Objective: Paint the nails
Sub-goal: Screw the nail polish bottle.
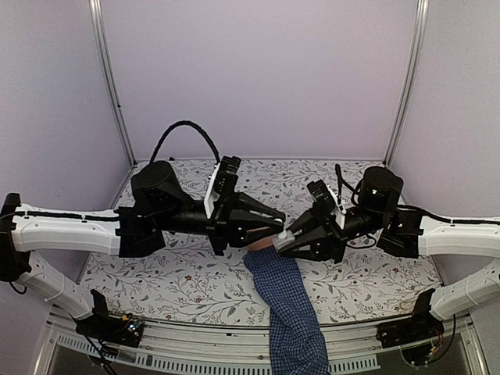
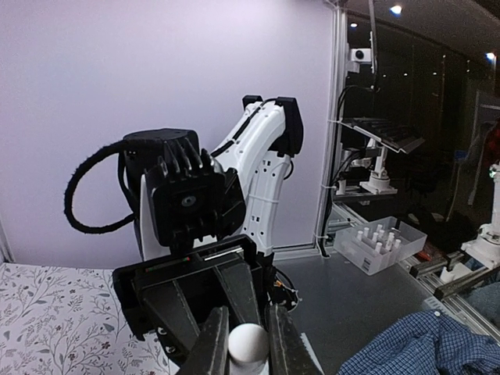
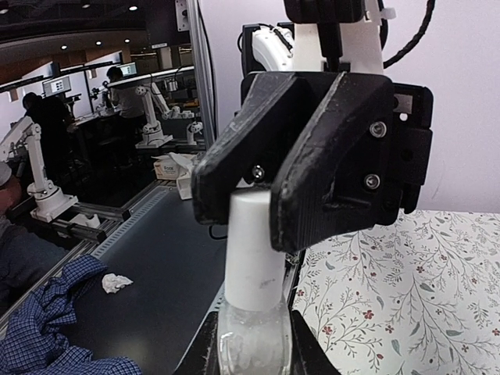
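Over the far end of the blue checked fabric sleeve (image 1: 291, 312), the right gripper (image 3: 254, 359) pinches a clear glass bottle (image 3: 254, 340), and the left gripper (image 2: 248, 351) pinches its white plastic cap (image 3: 251, 242). The nails, on the small pale hand (image 1: 262, 244) there, cannot be made out. A skewed twist could spill polish on it.

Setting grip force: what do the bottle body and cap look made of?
The bottle body looks like clear glossy glass, possibly clear plastic: see-through, with bright highlights. The cap looks like white matte plastic: opaque, even, dull surface.

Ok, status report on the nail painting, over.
Left gripper shut on white cap. Right gripper shut on clear bottle. Hand below both, nails hidden by the grippers.
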`<state>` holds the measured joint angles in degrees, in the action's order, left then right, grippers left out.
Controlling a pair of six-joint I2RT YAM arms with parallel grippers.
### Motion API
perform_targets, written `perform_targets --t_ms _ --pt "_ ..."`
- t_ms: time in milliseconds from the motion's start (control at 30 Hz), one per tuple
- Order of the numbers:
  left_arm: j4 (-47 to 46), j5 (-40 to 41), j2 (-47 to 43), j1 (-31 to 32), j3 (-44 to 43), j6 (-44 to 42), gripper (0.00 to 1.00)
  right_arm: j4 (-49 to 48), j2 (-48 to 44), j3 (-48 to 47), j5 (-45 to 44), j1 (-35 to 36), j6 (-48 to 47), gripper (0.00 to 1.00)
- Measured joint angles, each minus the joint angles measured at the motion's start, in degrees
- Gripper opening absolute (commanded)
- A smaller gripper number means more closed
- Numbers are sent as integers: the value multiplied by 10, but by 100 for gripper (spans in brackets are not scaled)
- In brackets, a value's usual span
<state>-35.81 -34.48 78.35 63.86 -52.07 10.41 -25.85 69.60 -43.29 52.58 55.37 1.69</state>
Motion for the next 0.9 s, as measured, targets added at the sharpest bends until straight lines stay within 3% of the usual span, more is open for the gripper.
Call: perform_targets --t_ms 133,367,433,600,900 --pt "-1 -14 -2 -1 -1 -3 12 2 8 -8 22 0 0 0" --pt "60 11 -33 -10 -2 -3 46 0 19 -27 3 0 -3 0" --pt "82 26 -47 -20 2 1 52 -5 19 -37 -10 0 -5 0" --pt "113 55 -93 -53 4 19 54 -7 30 -42 -45 -6 -3 0" --pt "165 143 -125 -88 5 57 56 -2 47 -36 -184 -17 20 0"
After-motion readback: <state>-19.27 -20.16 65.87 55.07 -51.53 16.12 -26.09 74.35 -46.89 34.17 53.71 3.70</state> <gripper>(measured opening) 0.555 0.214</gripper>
